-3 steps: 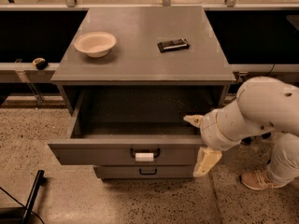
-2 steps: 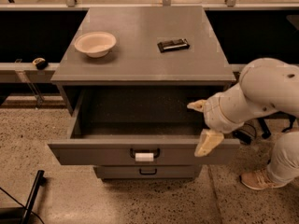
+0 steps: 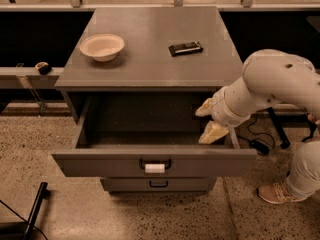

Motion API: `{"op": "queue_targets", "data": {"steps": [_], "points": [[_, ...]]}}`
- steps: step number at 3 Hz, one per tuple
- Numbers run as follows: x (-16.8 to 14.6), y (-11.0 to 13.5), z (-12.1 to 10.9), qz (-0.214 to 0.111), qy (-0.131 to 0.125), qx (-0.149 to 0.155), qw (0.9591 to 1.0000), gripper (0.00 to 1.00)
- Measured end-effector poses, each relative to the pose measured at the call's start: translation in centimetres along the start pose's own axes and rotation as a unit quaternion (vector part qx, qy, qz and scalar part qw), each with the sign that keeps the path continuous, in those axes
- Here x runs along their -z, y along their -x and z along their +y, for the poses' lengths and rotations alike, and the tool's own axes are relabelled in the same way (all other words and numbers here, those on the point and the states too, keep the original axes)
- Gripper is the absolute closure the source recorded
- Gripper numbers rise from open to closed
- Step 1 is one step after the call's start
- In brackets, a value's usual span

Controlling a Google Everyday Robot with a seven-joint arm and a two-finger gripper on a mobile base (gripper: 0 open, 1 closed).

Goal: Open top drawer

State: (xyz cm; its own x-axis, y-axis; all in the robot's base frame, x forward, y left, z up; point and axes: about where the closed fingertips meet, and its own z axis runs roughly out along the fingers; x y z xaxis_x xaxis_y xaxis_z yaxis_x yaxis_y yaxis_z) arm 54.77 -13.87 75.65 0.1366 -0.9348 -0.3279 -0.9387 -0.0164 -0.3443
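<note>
The top drawer (image 3: 100, 163) is a wide grey drawer pulled well out of the grey cabinet (image 3: 150, 59). Its inside looks empty. Its dark curved handle (image 3: 155, 165) bears a small white tag. My gripper (image 3: 209, 120) hangs over the drawer's right side, above its right rail, with its two pale fingers (image 3: 212, 132) spread apart and holding nothing. It is well away from the handle. The white arm reaches in from the right.
A narrower grey drawer (image 3: 158, 184) with a plain black handle sits shut below. A pale bowl (image 3: 102, 46) and a small black flat object (image 3: 185, 48) lie on the cabinet top. A person's leg and shoe (image 3: 277, 193) stand at the right. Cables lie on the floor.
My gripper has risen and pulled back from the drawer's front right corner to above its right side. The drawer stays open as before.
</note>
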Motion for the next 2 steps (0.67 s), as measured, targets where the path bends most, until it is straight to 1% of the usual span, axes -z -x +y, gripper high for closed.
{"op": "queue_targets", "data": {"steps": [1, 2], "points": [[-3.0, 0.3, -0.8, 0.0, 0.017, -0.008, 0.9998, 0.66], [-6.3, 0.3, -1.0, -0.003, 0.038, -0.02, 0.9991, 0.89]]}}
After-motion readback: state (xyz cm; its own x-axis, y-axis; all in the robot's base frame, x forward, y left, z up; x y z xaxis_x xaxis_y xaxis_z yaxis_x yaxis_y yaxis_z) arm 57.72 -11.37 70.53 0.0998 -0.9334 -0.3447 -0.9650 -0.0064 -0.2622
